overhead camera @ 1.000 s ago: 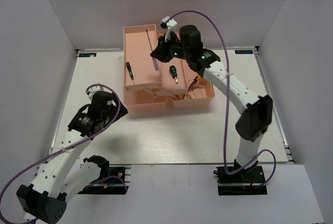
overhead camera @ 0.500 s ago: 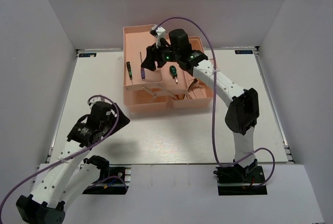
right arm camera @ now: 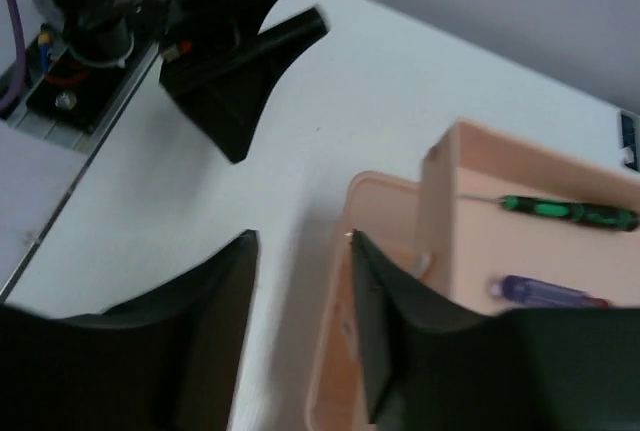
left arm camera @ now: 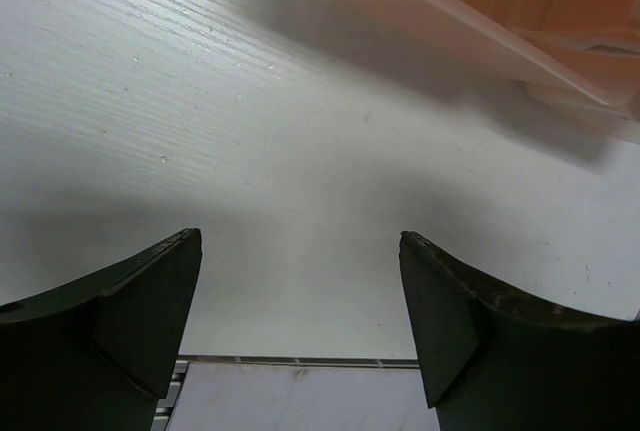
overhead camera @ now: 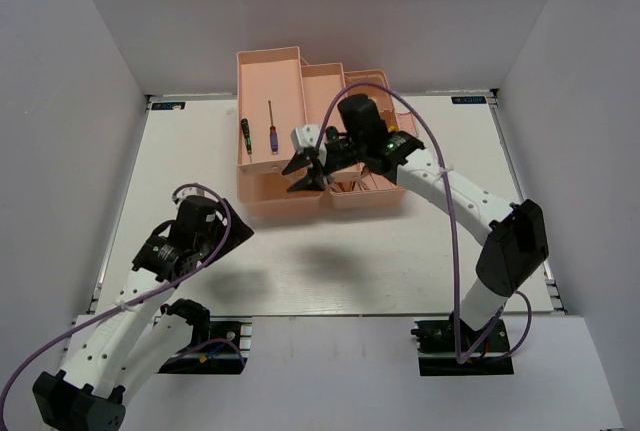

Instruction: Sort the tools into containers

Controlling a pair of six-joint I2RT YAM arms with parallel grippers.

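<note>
Parted and empty, the right gripper's (right arm camera: pixel 302 241) jaws hang over the near edge of the pink toolbox (overhead camera: pixel 268 55). The left gripper (left arm camera: pixel 298 239) is spread wide over the table (left arm camera: pixel 150 71), gripping nothing. Beyond the right jaws, in the raised tray (right arm camera: pixel 440 201), the dark-green screwdriver (right arm camera: pixel 570 213) and blue screwdriver (right arm camera: pixel 545 291) lie side by side. A placing looks finished; next calls for reaching the toolbox's near edge. The right arm stretches forward-left, wrist tipped down. The left arm crouches low.
</note>
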